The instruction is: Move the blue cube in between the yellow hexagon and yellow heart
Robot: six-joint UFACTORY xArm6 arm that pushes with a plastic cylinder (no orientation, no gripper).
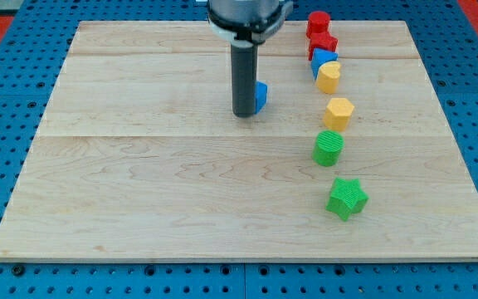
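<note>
The blue cube (pixel 260 96) sits on the wooden board, mostly hidden behind my rod. My tip (pixel 244 114) rests on the board, touching the cube's left side. The yellow heart (pixel 329 77) lies at the view's upper right, and the yellow hexagon (pixel 338 112) lies just below it with a small gap between them. Both are well to the right of the cube and my tip.
A column of blocks runs down the view's right: a red cylinder (pixel 318 22), a red star (pixel 322 43), a second blue block (pixel 321 59) touching the heart, a green cylinder (pixel 329 148) and a green star (pixel 346 198). The board's edge (pixel 239 259) meets a blue pegboard.
</note>
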